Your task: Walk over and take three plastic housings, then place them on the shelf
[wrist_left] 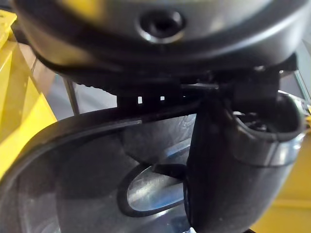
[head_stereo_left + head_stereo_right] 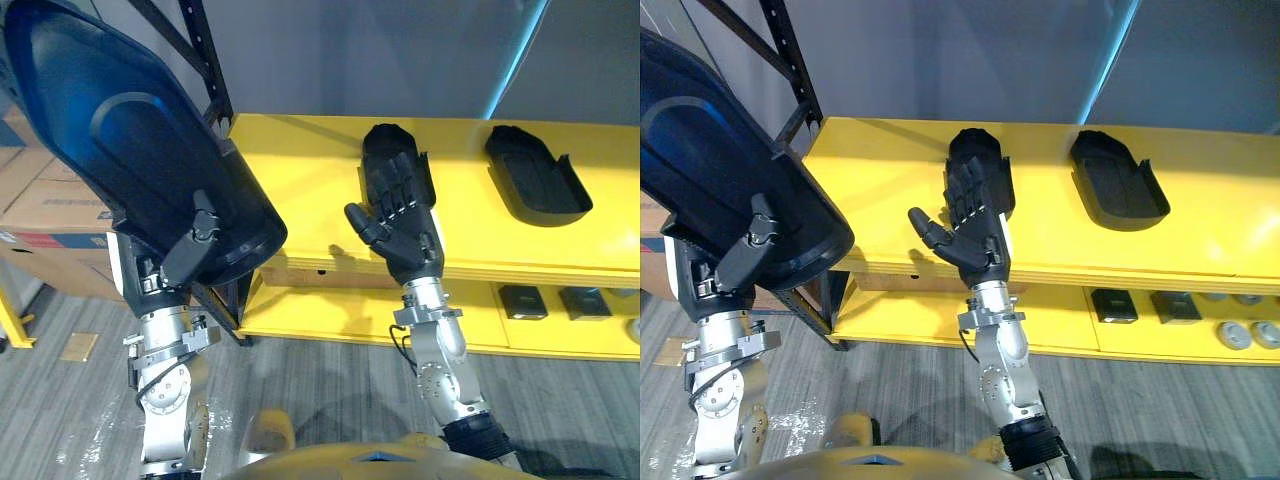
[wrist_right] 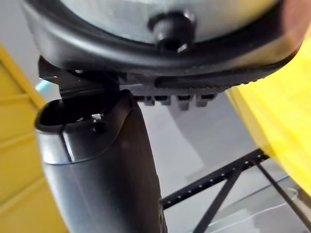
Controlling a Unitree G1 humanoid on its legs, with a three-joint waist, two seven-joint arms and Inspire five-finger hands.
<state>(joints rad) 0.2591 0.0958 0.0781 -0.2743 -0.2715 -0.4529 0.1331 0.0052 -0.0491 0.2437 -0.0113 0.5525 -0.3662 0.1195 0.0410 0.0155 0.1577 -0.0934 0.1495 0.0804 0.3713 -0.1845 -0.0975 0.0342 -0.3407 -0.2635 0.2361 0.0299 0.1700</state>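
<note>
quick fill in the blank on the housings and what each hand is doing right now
The left hand grips a black housing, while the right hand is ____.
The shelf is coloured ____.
On its top lie ____ more: the middle housing and the right housing.
Missing words: open; yellow; two.

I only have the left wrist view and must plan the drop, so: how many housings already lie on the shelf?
Observer: Two: a middle housing and a right housing on the yellow shelf.
Operator: Is mine over it yet?
Observer: The left hand holds the third housing near the shelf's left end.
Operator: Right hand?
Observer: The right hand is open and empty, before the middle housing.
</note>
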